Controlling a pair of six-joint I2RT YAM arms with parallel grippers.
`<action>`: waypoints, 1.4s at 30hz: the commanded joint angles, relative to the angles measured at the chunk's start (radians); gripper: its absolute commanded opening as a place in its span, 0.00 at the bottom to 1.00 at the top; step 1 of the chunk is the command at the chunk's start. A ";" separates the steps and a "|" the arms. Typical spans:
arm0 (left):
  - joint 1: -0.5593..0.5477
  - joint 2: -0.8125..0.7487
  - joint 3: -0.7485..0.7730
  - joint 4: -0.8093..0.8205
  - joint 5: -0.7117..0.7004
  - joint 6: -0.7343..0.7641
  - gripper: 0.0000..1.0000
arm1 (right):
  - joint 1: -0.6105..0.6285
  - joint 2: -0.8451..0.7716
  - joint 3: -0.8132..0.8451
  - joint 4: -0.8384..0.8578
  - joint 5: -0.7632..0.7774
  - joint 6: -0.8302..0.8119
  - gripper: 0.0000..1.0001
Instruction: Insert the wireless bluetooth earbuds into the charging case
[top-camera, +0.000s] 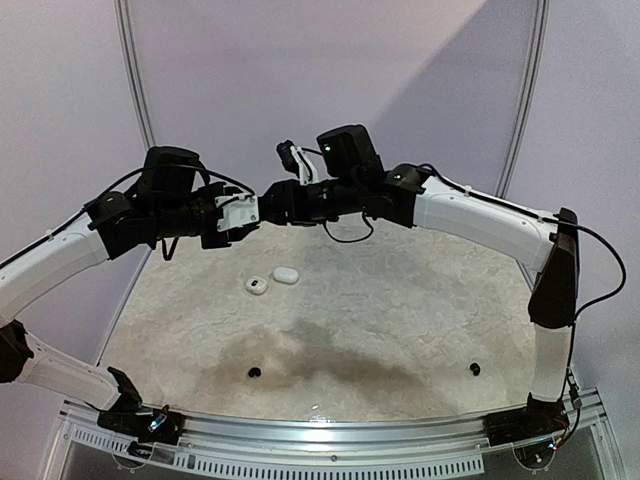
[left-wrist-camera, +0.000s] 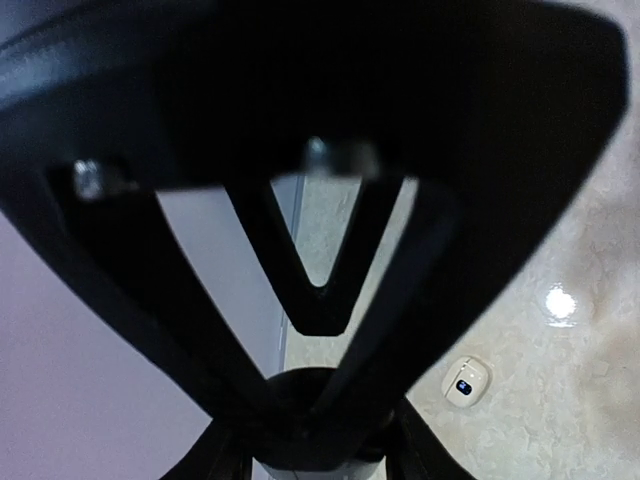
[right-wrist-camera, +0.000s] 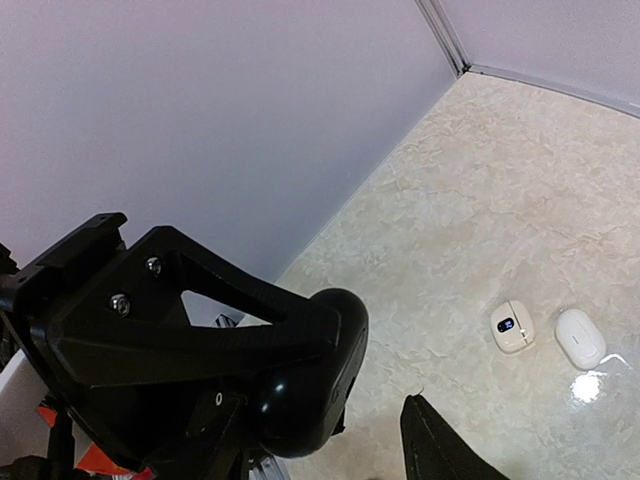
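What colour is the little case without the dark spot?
The plain case is white, clearest in the right wrist view.

Over table, 11 o'clock: my left gripper (top-camera: 243, 212) and right gripper (top-camera: 273, 202) crowd each other, tips near.
Table, 10 o'clock: two cases (top-camera: 286, 274) (top-camera: 257, 285) just beside each other.
Table, 8 and 4 o'clock: black buds (top-camera: 254, 373) (top-camera: 474, 369), well apart; room between.
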 joint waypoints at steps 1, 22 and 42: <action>-0.022 -0.007 0.006 0.017 0.020 -0.032 0.00 | 0.013 0.036 0.017 0.042 0.002 0.036 0.49; -0.031 -0.003 0.007 0.076 -0.013 -0.095 0.54 | 0.012 0.086 0.059 -0.013 0.032 0.033 0.00; 0.222 -0.236 -0.027 -0.073 0.790 -0.831 0.86 | -0.055 -0.365 -0.387 0.413 -0.222 -0.349 0.00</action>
